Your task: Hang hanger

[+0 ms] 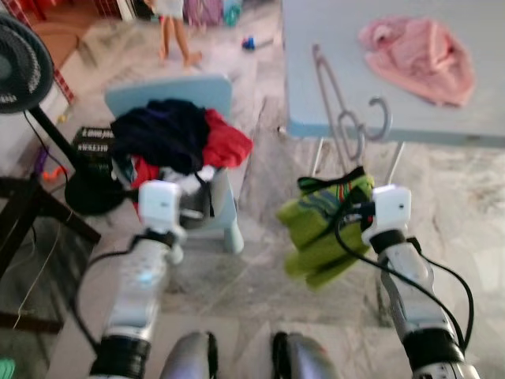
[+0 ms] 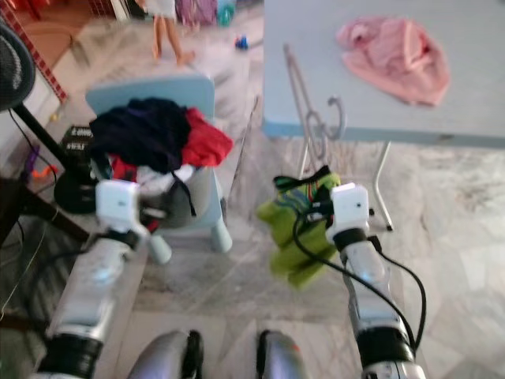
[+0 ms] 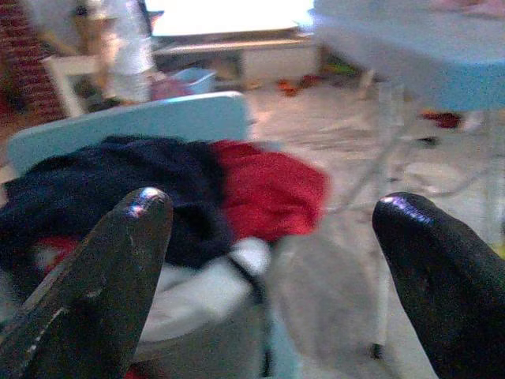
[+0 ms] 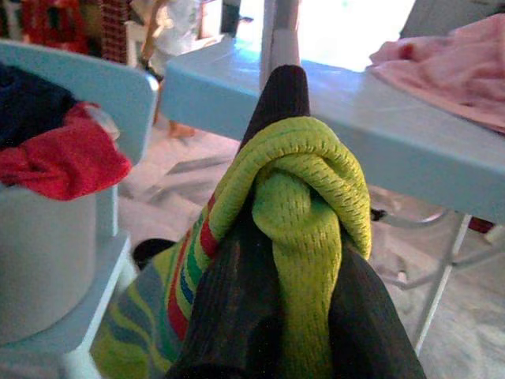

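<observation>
Closest to me, my right gripper (image 4: 296, 237) has its fingers closed tight on a bunched-up green shirt (image 1: 327, 229), which hangs down from it with a bit of striped cloth showing. My left gripper (image 3: 276, 260) is out in front on the other side, with its fingers wide open and nothing between them. It points at a pile of clothes (image 1: 177, 138), dark blue and red, heaped on a small blue chair (image 1: 201, 95). Just past my right gripper stands the blue table (image 1: 331, 71). The hanger (image 1: 347, 110) is there, grey and thin, and it is ahead of the right gripper and a little toward the middle. Its long side sticks up in the air from the green shirt, and its curled hook pokes out just above the green shirt. So I judge that the right arm is much nearer to the hanger than the left, but its fingers are already full. A pink cloth (image 1: 418, 55) lies farther back on the table, well apart from the hanger. Far off on the floor I see a person's legs (image 1: 175, 35).
</observation>
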You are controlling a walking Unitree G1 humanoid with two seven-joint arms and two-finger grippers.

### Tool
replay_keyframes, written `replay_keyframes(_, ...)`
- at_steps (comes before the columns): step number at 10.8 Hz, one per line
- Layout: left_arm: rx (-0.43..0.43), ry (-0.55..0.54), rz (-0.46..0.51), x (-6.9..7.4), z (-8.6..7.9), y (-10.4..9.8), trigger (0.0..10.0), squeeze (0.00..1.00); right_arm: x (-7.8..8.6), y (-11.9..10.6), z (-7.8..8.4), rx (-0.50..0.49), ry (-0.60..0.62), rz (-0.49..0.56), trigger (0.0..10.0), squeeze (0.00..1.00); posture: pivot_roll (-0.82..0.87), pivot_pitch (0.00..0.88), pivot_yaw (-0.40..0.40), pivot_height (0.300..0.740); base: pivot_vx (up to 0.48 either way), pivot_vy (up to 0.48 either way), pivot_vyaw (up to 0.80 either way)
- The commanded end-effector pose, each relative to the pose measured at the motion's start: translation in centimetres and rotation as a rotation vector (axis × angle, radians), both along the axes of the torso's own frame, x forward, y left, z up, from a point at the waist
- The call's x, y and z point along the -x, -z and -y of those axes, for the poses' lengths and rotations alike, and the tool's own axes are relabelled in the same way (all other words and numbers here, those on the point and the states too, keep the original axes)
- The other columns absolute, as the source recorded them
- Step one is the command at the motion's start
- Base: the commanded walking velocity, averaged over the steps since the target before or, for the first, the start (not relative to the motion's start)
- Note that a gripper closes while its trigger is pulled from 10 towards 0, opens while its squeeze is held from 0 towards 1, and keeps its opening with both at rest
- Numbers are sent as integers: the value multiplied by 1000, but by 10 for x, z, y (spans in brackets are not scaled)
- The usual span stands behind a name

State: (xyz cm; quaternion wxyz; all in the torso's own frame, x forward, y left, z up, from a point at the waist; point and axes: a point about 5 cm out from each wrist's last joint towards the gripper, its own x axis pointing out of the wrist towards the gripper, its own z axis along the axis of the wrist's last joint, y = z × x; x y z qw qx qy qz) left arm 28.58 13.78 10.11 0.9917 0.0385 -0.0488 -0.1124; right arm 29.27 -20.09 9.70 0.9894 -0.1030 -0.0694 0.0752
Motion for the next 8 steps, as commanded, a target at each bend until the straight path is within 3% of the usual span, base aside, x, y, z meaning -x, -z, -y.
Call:
replay_keyframes(1, 0, 4, 0, 2, 0, 1, 10000, 0, 1, -3, 7, -4, 29, 14, 10000, 0, -18, 177, -13, 740, 255, 0, -569)
replay_keyframes(4, 6, 23, -3, 6, 1, 2, 10000, 0, 3, -1, 8, -13, 41, 16, 10000, 0, -15, 175, -3, 740, 334, 0, -713)
replay_keyframes(7, 8, 21, 1, 5, 1, 1, 10000, 0, 6, 0, 7, -11, 39, 13, 10000, 0, -18, 183, -6, 740, 348, 0, 0)
replay_keyframes(8, 4, 5, -6, 5, 1, 3, 10000, 0, 6, 0, 7, -8, 38, 15, 10000, 0, -19, 187, -9, 740, 0, 0, 0)
